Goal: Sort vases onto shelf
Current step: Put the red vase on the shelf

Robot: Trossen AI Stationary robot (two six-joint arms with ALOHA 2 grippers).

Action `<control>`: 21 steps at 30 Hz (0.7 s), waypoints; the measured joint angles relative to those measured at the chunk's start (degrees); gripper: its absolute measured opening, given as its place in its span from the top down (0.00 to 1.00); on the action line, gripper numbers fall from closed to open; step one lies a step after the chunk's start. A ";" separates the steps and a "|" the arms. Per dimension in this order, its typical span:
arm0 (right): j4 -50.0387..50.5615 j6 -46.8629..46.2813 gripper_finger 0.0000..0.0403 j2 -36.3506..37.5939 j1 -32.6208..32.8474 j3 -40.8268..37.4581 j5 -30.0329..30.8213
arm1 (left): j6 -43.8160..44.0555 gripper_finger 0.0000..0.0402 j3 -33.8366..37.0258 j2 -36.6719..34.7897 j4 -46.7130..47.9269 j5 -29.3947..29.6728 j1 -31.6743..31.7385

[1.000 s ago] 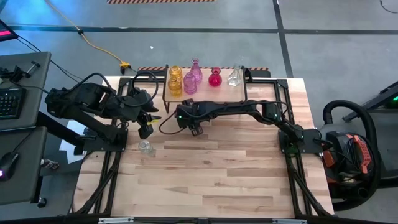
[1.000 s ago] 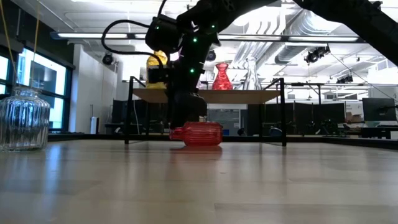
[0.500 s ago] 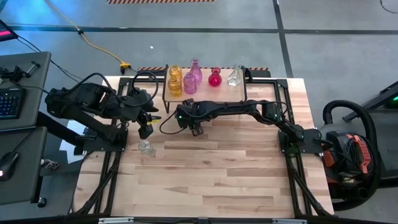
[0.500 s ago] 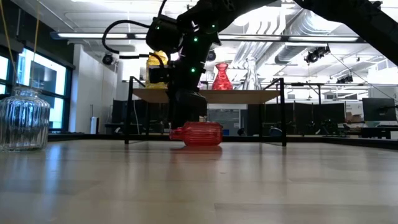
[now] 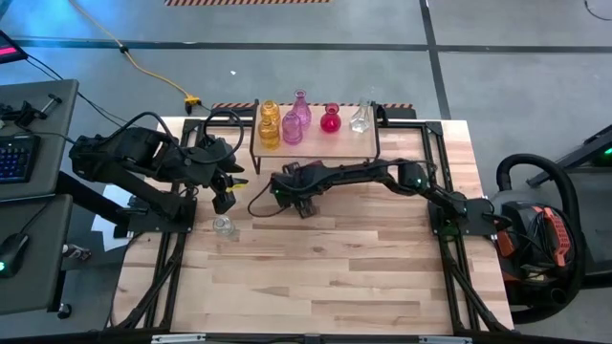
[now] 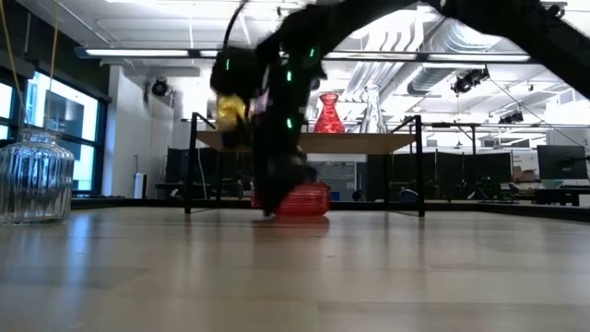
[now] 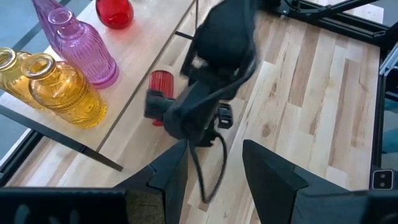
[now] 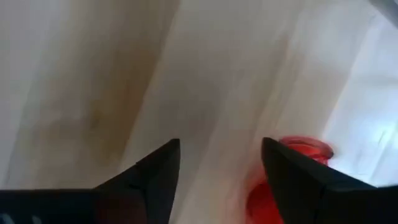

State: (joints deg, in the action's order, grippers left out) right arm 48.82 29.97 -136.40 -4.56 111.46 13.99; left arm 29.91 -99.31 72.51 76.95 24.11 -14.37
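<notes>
Vases stand in a row on the shelf (image 5: 316,139) at the far edge of the counter (image 5: 325,277): a yellow vase (image 5: 270,132) with a second yellow one just behind it, a pink vase (image 5: 292,128) with a taller pink vase (image 5: 301,108) behind, an upright red vase (image 5: 331,119), and a clear vase (image 5: 360,118) at the right end. The left wrist view shows the yellow pair touching or nearly so, and the pink vases close beside them.

One more red vase (image 6: 304,198) lies on its side on the counter, just in front of the shelf and partly under its edge. The right end effector (image 5: 298,203) is down at the counter directly beside this fallen vase. In the right wrist view its two dark fingers (image 8: 155,177) stand apart with bare wood between them, and the red vase's mouth (image 8: 298,155) sits just outside one finger, so the end effector is open and holds nothing. The low view shows the arm blurred in front of the fallen vase.

Another clear vase (image 5: 224,226) stands upright on the counter, well apart from the shelf, toward the left side. The left end effector (image 5: 224,199) hovers near it, above the counter, with its fingers spread and nothing between them; its wrist camera looks across at the right arm and the shelf.
</notes>
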 joint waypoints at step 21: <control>3.61 -3.64 0.47 0.02 2.75 0.15 5.03 | -0.11 0.64 0.00 -0.02 0.14 0.01 0.02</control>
State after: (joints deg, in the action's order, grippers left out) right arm 52.42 26.33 -136.38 -1.81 111.61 19.02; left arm 29.80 -99.31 72.49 77.09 24.12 -14.35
